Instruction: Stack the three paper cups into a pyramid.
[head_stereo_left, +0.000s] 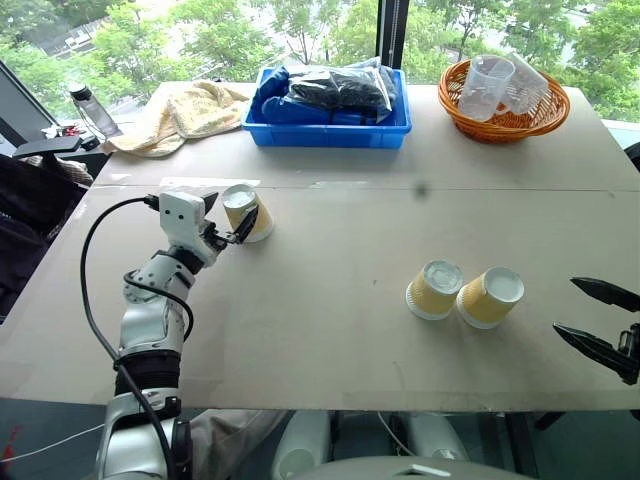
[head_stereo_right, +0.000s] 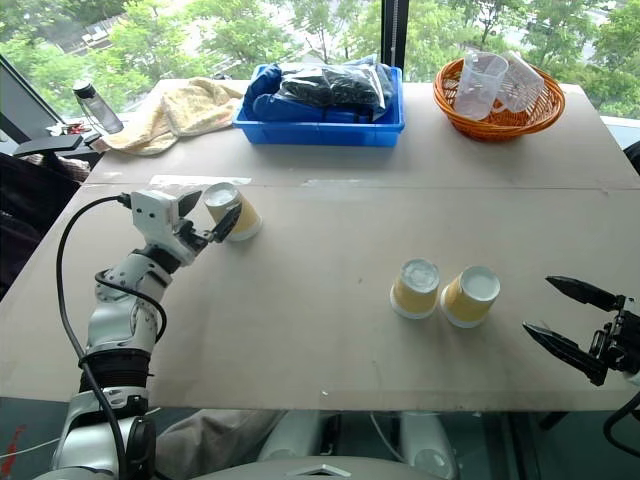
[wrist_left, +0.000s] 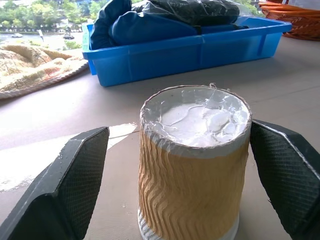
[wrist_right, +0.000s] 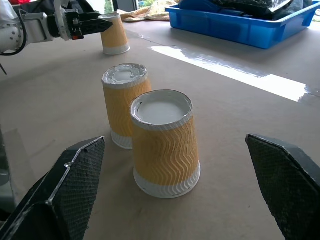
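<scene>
Three tan paper cups stand upside down on the table. One cup is at the left, between the fingers of my open left gripper. In the left wrist view that cup has a gap to the left finger, so nothing is gripped. The other two cups stand side by side, touching, at the right of the table's middle. My right gripper hovers open a little to their right, pointing at them. In the right wrist view the nearer cup stands ahead of its spread fingers.
A blue bin of dark bags sits at the back centre. An orange basket with clear plastic cups is at the back right. A yellow towel and a bottle lie at the back left.
</scene>
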